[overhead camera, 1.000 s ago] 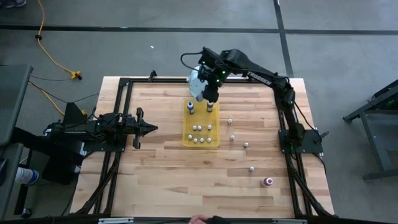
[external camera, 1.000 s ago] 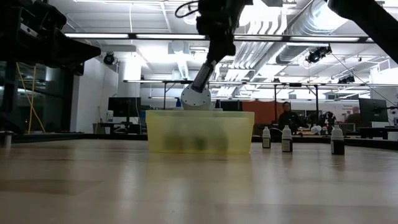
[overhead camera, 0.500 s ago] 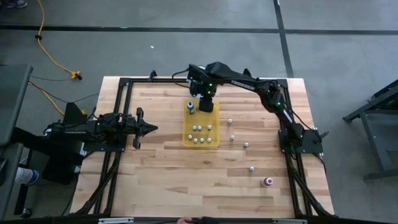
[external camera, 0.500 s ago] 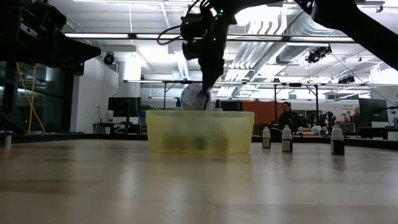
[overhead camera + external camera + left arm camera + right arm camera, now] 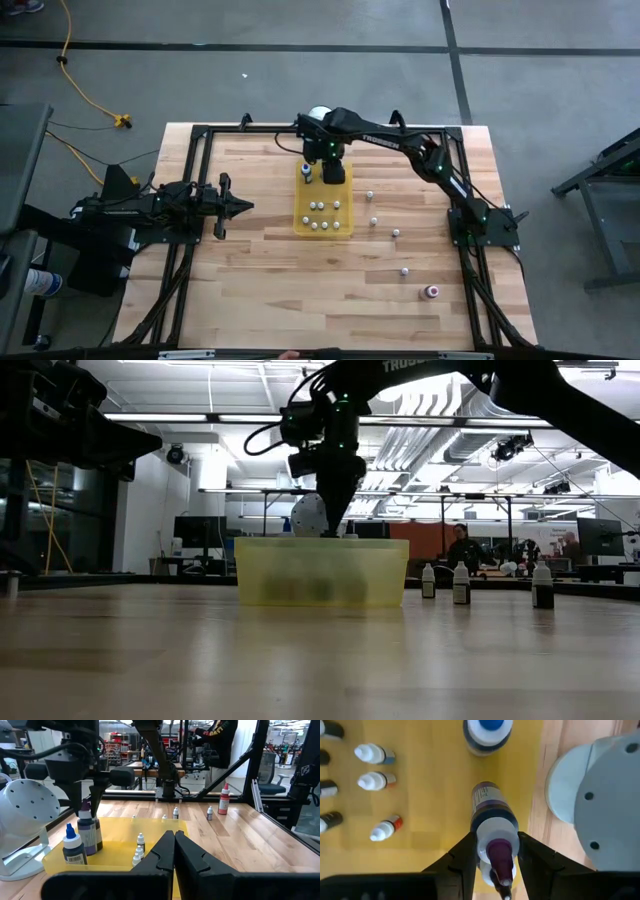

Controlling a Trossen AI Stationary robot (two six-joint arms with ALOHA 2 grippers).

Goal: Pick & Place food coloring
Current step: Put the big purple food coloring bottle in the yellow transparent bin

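Observation:
My right gripper [image 5: 330, 172] points down over the far end of the yellow tray [image 5: 297, 200], shut on a purple food coloring bottle [image 5: 487, 802]. That bottle stands upright inside the tray [image 5: 150, 827], beside a blue-capped bottle [image 5: 72, 847]. Whether its base touches the tray floor, I cannot tell. Several tiny white-capped bottles [image 5: 325, 206] stand in the tray's middle and near end. My left gripper [image 5: 245, 207] waits shut and level at the table's left. My right gripper pinches the purple bottle's white shoulder [image 5: 495, 831], just below its purple cap, between its two fingers [image 5: 465, 855]. The fingers come from above, pointing down along the bottle. The bottle stays upright under them, its body inside the tray.
A big white container [image 5: 600, 805] stands just past the tray's far end, close to my right gripper. Several small bottles [image 5: 374, 221] stand loose on the wood right of the tray, and a red one [image 5: 432, 292] stands near the right front. The table's near left part is bare wood.
My right gripper has come down and toward the table's near edge, from above the white container to the tray's far end, rolling its wrist on the way. The purple bottle has gone down with it into the tray and stays upright.

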